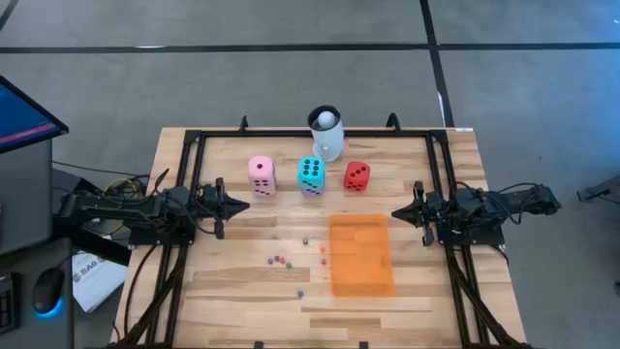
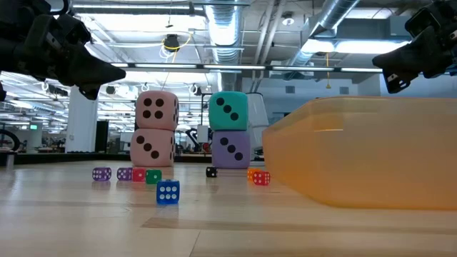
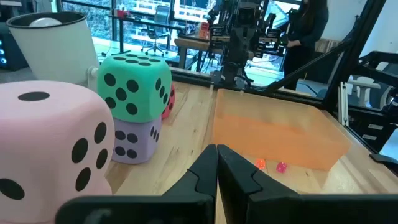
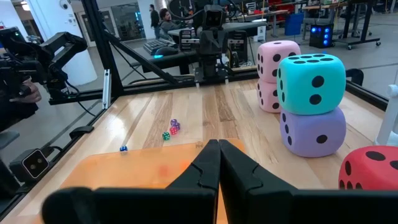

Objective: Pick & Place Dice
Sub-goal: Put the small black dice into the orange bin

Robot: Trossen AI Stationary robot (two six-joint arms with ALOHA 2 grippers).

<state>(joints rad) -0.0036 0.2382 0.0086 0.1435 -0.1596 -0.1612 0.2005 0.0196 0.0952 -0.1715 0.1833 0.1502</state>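
The big dice stand in a row across the far half of the table, at about twelve o'clock from its centre: a pink stack (image 1: 261,176) of two cubes at eleven o'clock, a teal die (image 1: 311,173) sitting on a purple die (image 2: 230,149) just beside it, and a single red die (image 1: 356,175) at one o'clock. The tiny dice (image 1: 279,260) lie scattered nearer the front, around seven o'clock of the teal stack.

The main risk, as I judge it, is the stacking. A gripper closing on a top cube from the side could drag or tip the one beneath, and the soft cubes may squash and slip rather than lift cleanly. The stacks stand close together, so fingers opened wide for one could nudge its neighbour. The bead-sized pieces are the other hazard: they look easy to flick away or miss.

The white mug (image 1: 326,134) with a ball in it stands just behind the teal stack at twelve o'clock, and could be knocked by an overreach. The orange tray (image 1: 361,254) lies at five o'clock of the red die, with a few tiny pieces at its left edge.

The left gripper (image 1: 238,205) hovers at nine o'clock of the table, jaws pressed together and empty. The right gripper (image 1: 399,212) waits at three o'clock, jaws likewise together, holding nothing.
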